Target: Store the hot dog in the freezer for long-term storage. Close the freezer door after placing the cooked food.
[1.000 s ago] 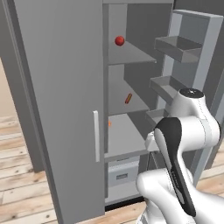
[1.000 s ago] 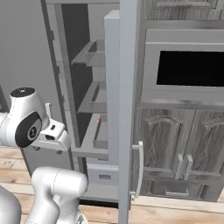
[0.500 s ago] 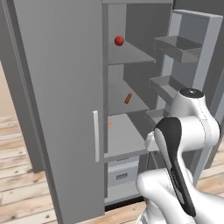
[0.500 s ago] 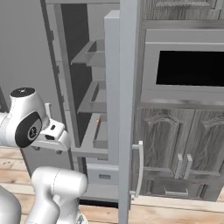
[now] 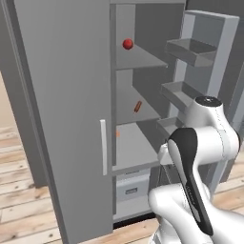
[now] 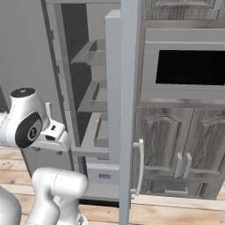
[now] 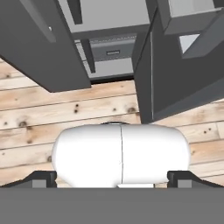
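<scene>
**A:** Where does the hot dog (image 5: 137,106) lie?

**B:** On the middle shelf (image 5: 138,114) of the freezer (image 5: 143,71), tilted, below the red ball (image 5: 127,44) on the shelf above.

**A:** And the freezer door (image 5: 205,57)?

**B:** Swung open, its inner bins (image 5: 190,50) showing; from the right base view, it stands edge-on beside the oven (image 6: 189,68).

**A:** The gripper (image 7: 113,177)?

**B:** Spread wide and empty, its 2 fingertips (image 7: 41,178) pointing down at the wooden floor (image 7: 65,109) before the low drawer (image 7: 111,48).

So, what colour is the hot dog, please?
Red-orange; the hot dog shows best in the left base view.
</scene>
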